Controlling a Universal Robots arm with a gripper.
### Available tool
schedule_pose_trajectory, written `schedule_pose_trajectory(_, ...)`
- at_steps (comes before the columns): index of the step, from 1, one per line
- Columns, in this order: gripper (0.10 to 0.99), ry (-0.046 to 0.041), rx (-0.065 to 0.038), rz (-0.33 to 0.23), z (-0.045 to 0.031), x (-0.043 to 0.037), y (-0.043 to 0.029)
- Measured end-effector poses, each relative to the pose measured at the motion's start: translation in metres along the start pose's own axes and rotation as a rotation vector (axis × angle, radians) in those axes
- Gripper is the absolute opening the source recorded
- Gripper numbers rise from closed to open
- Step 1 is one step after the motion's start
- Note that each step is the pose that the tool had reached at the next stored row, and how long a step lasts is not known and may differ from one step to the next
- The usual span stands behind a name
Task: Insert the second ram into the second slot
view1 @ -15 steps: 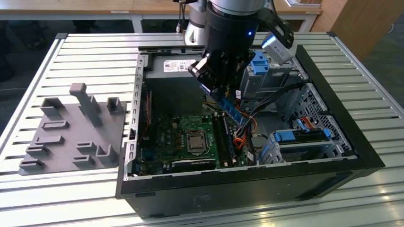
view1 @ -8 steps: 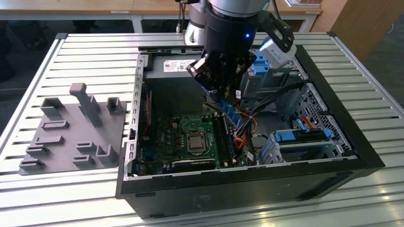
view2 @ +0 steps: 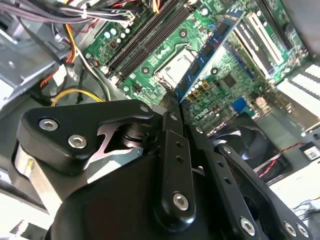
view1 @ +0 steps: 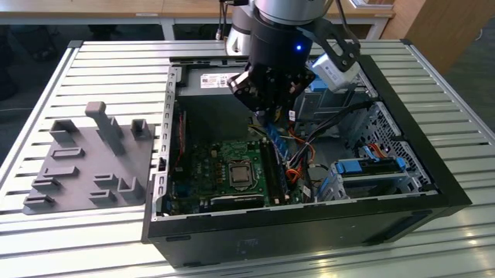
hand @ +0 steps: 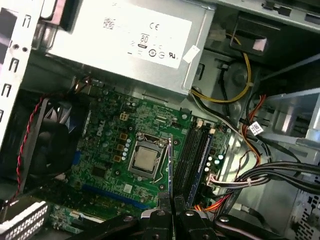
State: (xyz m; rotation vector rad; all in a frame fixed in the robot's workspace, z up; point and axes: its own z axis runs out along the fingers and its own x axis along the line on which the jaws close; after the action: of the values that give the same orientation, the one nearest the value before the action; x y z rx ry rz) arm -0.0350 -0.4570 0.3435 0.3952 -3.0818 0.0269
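End effector is closed on the second ram, holding it over the motherboard near the memory slots; the power supply carries a white printed label.

Matt black gripper, glossy blue second ram, dull ribbed metal table
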Motion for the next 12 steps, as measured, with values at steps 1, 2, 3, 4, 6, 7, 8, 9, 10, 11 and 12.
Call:
schedule_pose_trajectory(1,0.137,0.0004,0.000,0.016,0.0005,0.0000,0.0000)
schedule_pose_trajectory(2,0.137,0.0007,0.000,0.033,0.0011,-0.0001,0.0000)
schedule_pose_trajectory(3,0.137,0.0010,0.000,0.050,0.0016,0.0000,0.0000)
schedule_pose_trajectory(4,0.137,0.0013,0.000,0.067,0.0021,-0.0001,0.0000)
schedule_pose_trajectory(6,0.137,0.0020,-0.001,0.100,0.0032,-0.0001,0.0000)
schedule_pose_trajectory(7,0.137,0.0024,-0.001,0.117,0.0037,-0.0001,0.0001)
schedule_pose_trajectory(8,0.137,0.0027,-0.001,0.135,0.0043,-0.0002,0.0001)
schedule_pose_trajectory(9,0.137,0.0030,-0.001,0.152,0.0049,-0.0002,0.0001)
schedule_pose_trajectory(10,0.137,0.0034,-0.001,0.169,0.0054,-0.0002,0.0001)
schedule_pose_trajectory(11,0.137,0.0037,-0.001,0.186,0.0059,-0.0002,0.0001)
schedule_pose_trajectory(12,0.137,0.0040,-0.001,0.203,0.0065,-0.0002,0.0001)
